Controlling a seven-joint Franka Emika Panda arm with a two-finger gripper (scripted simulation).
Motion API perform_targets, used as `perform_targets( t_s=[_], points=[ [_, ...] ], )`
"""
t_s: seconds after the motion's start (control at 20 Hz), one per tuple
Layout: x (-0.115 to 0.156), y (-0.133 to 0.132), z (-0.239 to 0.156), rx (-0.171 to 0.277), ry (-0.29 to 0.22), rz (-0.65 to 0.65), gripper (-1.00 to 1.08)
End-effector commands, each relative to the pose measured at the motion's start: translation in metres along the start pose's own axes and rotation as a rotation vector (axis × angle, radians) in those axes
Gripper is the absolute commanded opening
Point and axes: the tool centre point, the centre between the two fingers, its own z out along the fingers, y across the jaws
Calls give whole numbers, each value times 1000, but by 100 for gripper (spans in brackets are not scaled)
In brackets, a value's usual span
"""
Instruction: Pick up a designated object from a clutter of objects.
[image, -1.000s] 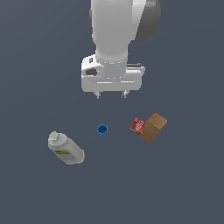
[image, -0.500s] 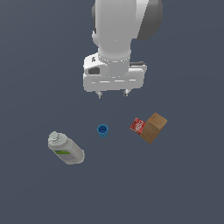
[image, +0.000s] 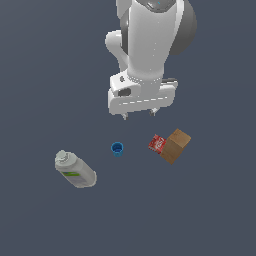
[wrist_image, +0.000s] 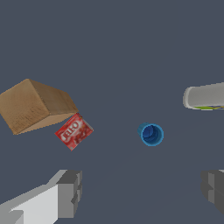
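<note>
On the plain dark grey desk (image: 40, 75), the brown box (image: 175, 145) lay touching the red packet (image: 157, 144), with the blue cup (image: 117, 148) near. The end effector (image: 138, 115) hung above the cup, fingers spread wide, empty.

White rounded arm (image: 150, 45), grey fingers (wrist_image: 70, 192)

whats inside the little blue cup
Nothing shows inside the blue cup: the wrist view looks into its open mouth and sees only blue wall and a darker bottom. The part under the near rim is hidden.
</note>
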Motion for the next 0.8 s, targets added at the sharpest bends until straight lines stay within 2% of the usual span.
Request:
perform_targets(
  t_s=[0.0, 0.45, 0.75],
  points=[
    [10, -19, 11, -4, 4, -68, 100],
    [46, -120, 65, -7, 30, -396, 100],
    [52, -160, 85, 0, 41, -515, 100]
  ],
)
